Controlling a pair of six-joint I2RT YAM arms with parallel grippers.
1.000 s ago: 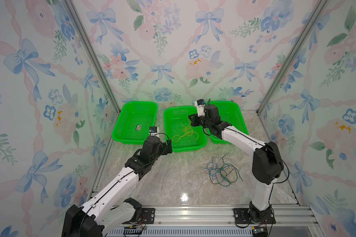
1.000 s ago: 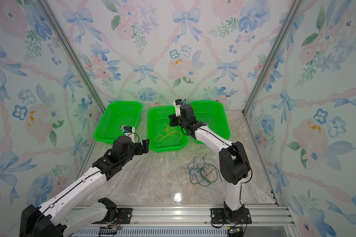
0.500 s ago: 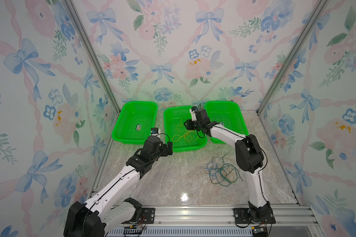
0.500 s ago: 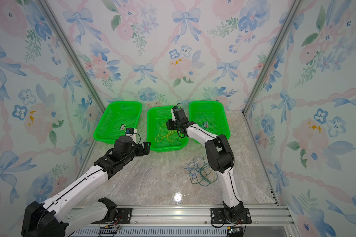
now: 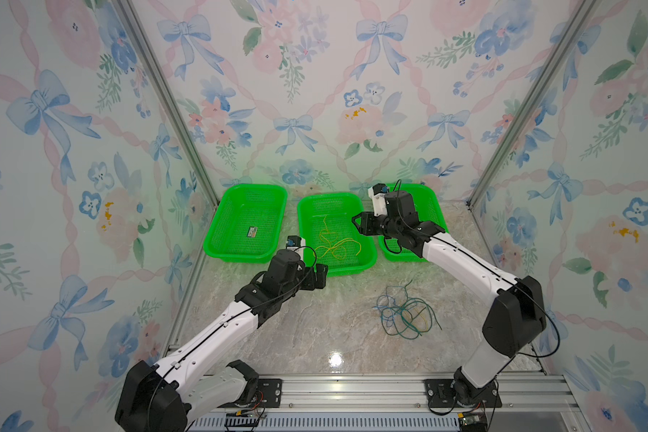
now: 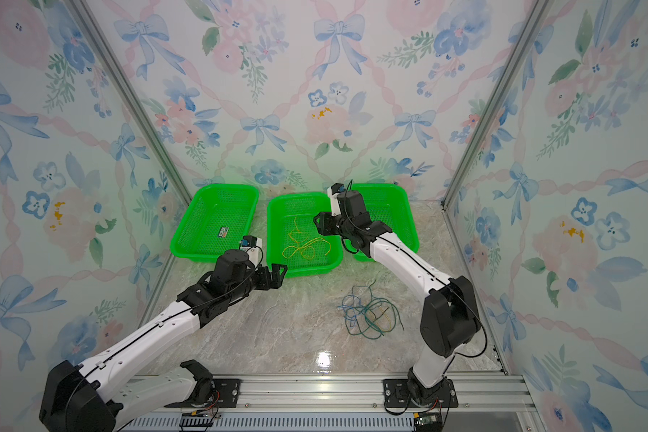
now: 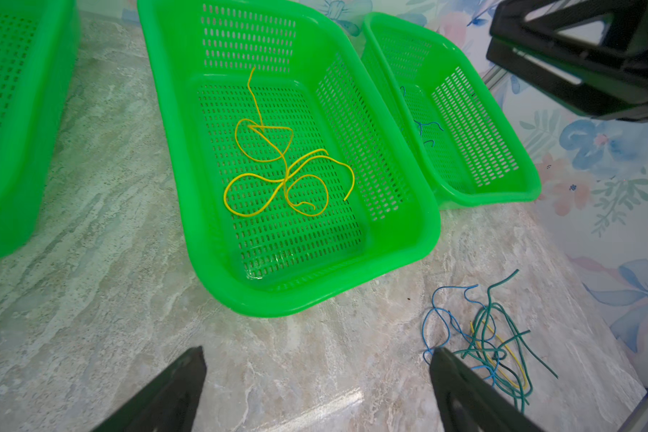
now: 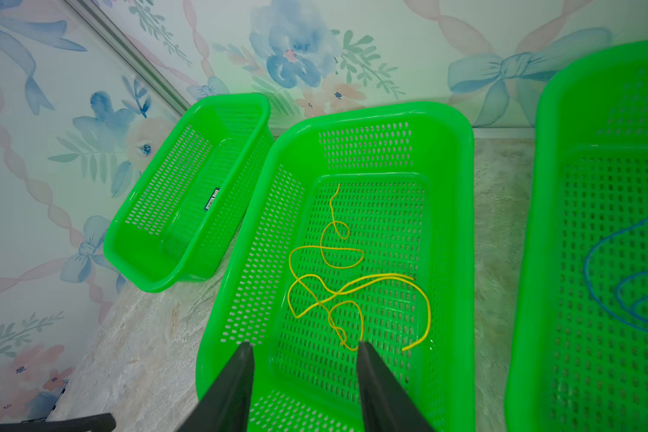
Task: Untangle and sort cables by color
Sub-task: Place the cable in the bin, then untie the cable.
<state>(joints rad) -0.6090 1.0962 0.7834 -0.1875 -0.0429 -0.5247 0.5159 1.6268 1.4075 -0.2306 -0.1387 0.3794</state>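
Yellow cables point(image 5: 333, 245) lie curled and loose on the floor of the middle green basket point(image 5: 348, 270). My right gripper point(image 5: 358, 224) hovers over that basket's right side, open, with nothing between its fingers point(image 8: 304, 344). A blue cable point(image 8: 614, 284) lies in the right basket point(image 5: 437, 207). On the table in front of the baskets sits a tangle of blue, dark green and yellow cables point(image 5: 404, 318). My left gripper point(image 5: 320, 276) stands wide open and empty just before the middle basket's front left corner, well left of the tangle point(image 7: 483, 344).
The left green basket point(image 5: 240, 257) holds only a small label sticker point(image 5: 253, 232). All three baskets stand side by side along the back wall. Floral walls and metal frame posts close in both sides; a rail point(image 5: 352, 389) runs along the front edge.
My right gripper has gone from shut to open over the middle basket, and the yellow cable now lies free on the basket floor. The right arm's elbow has swung outward. The left arm barely moved.
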